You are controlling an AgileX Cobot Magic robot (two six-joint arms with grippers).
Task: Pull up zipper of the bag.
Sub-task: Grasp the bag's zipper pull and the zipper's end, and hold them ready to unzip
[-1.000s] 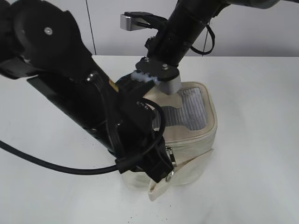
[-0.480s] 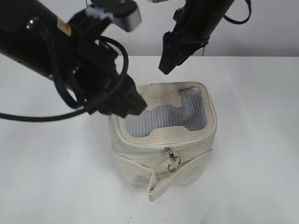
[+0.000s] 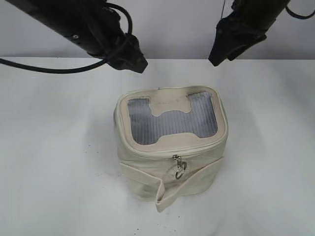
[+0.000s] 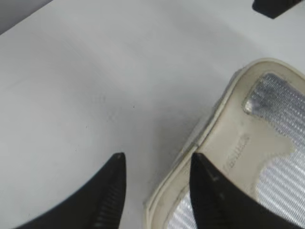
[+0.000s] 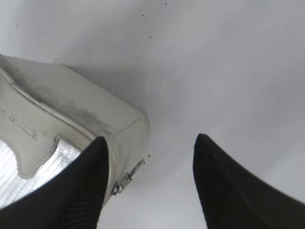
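Two grippers: both hang in the air above the white table, one to each side of the bag, neither touching it
Bag: a cream fabric bag stands upright near the middle of the table, its top panel showing a grey mesh window
Zipper: the zipper line runs along the upper edge of the front face; the metal zipper pull with a small ring hangs at the middle of that face, free of both grippers
Front flap: a cream strap or flap wraps the lower front and juts out at the bottom corner
Left gripper: the left gripper sits up and to the left of the bag in the exterior view; in the left wrist view its two dark fingers stand parted with a clear gap, holding nothing, the bag's top edge just under one tip
Right gripper: the right gripper hangs up and to the right of the bag; in the right wrist view its fingers are spread wide and empty, with a corner of the bag and a second small zip tab seen below
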